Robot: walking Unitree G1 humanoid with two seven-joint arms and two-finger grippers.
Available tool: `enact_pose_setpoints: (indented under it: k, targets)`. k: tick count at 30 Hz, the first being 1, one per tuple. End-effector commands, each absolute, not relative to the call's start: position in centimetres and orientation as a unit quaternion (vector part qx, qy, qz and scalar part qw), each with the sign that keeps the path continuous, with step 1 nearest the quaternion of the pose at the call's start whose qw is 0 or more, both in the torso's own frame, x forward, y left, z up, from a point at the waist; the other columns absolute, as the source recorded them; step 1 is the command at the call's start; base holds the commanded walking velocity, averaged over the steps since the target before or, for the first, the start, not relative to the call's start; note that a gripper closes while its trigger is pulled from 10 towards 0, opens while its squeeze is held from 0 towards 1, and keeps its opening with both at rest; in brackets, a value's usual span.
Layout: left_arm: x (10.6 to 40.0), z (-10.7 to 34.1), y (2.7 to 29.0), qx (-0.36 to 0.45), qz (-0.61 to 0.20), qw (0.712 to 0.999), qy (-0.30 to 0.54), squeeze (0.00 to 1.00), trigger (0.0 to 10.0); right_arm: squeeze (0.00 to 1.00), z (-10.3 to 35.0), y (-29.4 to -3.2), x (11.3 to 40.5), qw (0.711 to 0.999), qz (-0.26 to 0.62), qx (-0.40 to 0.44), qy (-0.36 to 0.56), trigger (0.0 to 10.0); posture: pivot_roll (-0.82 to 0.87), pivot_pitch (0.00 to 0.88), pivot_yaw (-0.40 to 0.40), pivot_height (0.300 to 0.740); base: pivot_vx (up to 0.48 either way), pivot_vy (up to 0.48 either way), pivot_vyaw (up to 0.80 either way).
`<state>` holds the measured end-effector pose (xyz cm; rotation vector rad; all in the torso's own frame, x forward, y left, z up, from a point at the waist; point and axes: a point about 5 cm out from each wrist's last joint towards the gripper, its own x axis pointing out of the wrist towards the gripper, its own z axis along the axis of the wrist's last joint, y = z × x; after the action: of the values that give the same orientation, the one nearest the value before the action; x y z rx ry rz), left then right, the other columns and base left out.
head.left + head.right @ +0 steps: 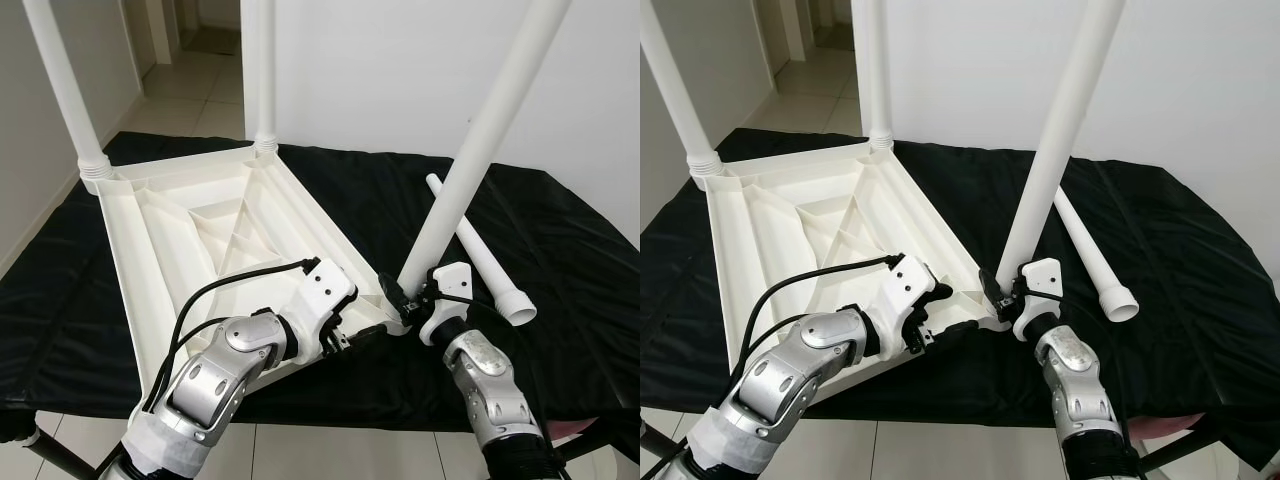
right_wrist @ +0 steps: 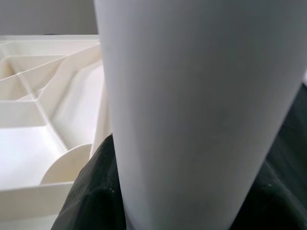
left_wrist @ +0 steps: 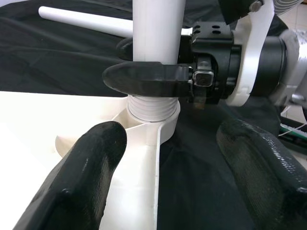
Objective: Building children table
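Observation:
The white tabletop (image 1: 200,230) lies upside down on a black-covered table (image 1: 570,250). Two white legs (image 1: 60,80) (image 1: 258,60) stand in its far corners. A third leg (image 1: 480,140) leans over the near right corner, its threaded end (image 3: 151,108) sitting in the corner socket. My right gripper (image 1: 405,300) is shut on this leg just above the thread, and the leg (image 2: 201,105) looms close in the right wrist view. My left gripper (image 1: 365,335) is open at the tabletop's near edge beside that corner, one finger (image 3: 86,167) over the white plastic and the other finger (image 3: 259,163) over the cloth.
A fourth leg (image 1: 480,250) lies loose on the cloth to the right of the held one. The table's front edge is just below my arms, with tiled floor beneath. A white wall stands behind and a hallway (image 1: 190,70) opens at the back left.

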<state>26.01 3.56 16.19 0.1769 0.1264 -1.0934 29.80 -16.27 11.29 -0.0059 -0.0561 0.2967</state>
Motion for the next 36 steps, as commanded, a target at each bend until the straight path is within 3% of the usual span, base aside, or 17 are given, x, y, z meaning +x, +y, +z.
enact_pose_setpoints:
  k: [1, 2, 6, 15, 24, 25, 26, 36]
  targets:
    - [26.6, 16.5, 3.5, 0.089, -0.503, 0.858, 0.051, 0.00, 10.0, 0.00, 10.0, -17.1, 29.1, 0.997, 0.074, 0.010, 0.005, 10.0, -0.07, 0.000, -0.055, 0.740, 0.000, 0.000, 0.00]
    - [26.6, 16.5, 3.5, 0.089, -0.503, 0.858, 0.051, 0.00, 10.0, 0.00, 10.0, -17.1, 29.1, 0.997, 0.074, 0.010, 0.005, 10.0, -0.07, 0.000, -0.055, 0.740, 0.000, 0.000, 0.00]
    - [27.0, 16.7, 3.8, 0.093, -0.499, 0.860, 0.045, 0.00, 10.0, 0.00, 10.5, -17.1, 28.4, 0.996, -0.088, -0.013, 0.006, 10.0, -0.06, 0.000, -0.056, 0.740, 0.000, 0.000, 0.00]
    - [26.9, 16.8, 3.9, 0.090, -0.495, 0.863, 0.045, 0.00, 10.0, 0.00, 11.0, -14.7, 27.8, 0.992, -0.123, 0.026, -0.017, 10.0, -0.05, 0.000, -0.041, 0.740, 0.000, 0.000, 0.00]
    - [26.9, 16.9, 3.8, 0.095, -0.500, 0.860, 0.043, 0.00, 10.0, 0.00, 11.5, -14.7, 27.8, 0.992, -0.120, 0.035, -0.024, 10.0, -0.04, 0.000, -0.036, 0.740, 0.000, 0.000, 0.00]
    - [26.9, 17.0, 3.9, 0.096, -0.500, 0.860, 0.043, 0.00, 10.0, 0.82, 11.7, -14.5, 27.8, 0.993, -0.111, 0.038, -0.031, 10.0, -0.04, 0.000, -0.040, 0.740, 0.000, 0.000, 0.00]
    - [27.0, 17.1, 4.0, 0.095, -0.498, 0.861, 0.041, 0.00, 10.0, 1.00, 12.2, -14.3, 27.8, 0.993, -0.090, 0.052, -0.050, 10.0, -0.04, 0.000, -0.045, 0.740, 0.000, 0.000, 0.00]
    - [27.1, 17.3, 4.0, 0.085, -0.483, 0.871, 0.033, 0.00, 10.0, 1.00, 13.5, -16.0, 28.7, 0.993, -0.040, 0.065, -0.096, 10.0, -0.03, 0.000, -0.063, 0.740, 0.000, 0.000, 0.00]
